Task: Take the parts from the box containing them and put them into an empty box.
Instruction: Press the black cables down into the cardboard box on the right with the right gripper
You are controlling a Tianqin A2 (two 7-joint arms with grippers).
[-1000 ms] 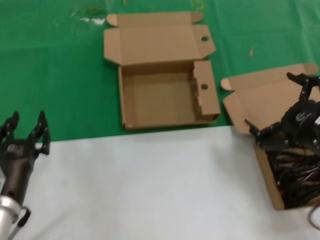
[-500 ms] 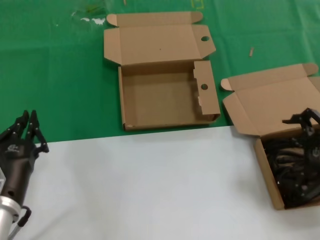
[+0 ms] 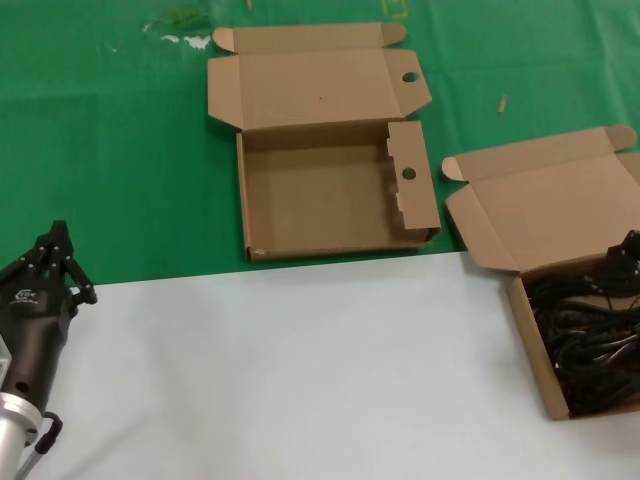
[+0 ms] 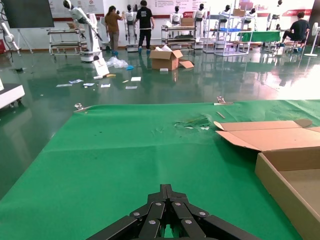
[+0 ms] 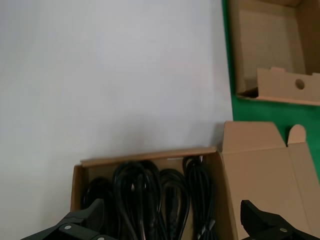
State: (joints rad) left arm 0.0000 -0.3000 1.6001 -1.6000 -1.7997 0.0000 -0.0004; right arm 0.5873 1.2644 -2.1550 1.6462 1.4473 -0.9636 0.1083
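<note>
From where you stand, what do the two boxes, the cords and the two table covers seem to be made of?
Both the holed box and the plain-lidded box look like matte brown cardboard, with creased flaps. The cords look like black plastic-sheathed cable, slightly glossy. The green cover seems to be felt-like cloth; the white cover is smooth, material unclear.

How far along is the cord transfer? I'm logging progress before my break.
Nothing is moved yet: the holed box is bare inside, and all the black cords lie in the plain-lidded box. The right gripper hangs open above the cords, holding none; the left gripper waits shut at the table's left side. Every bundle remains to be carried over.
</note>
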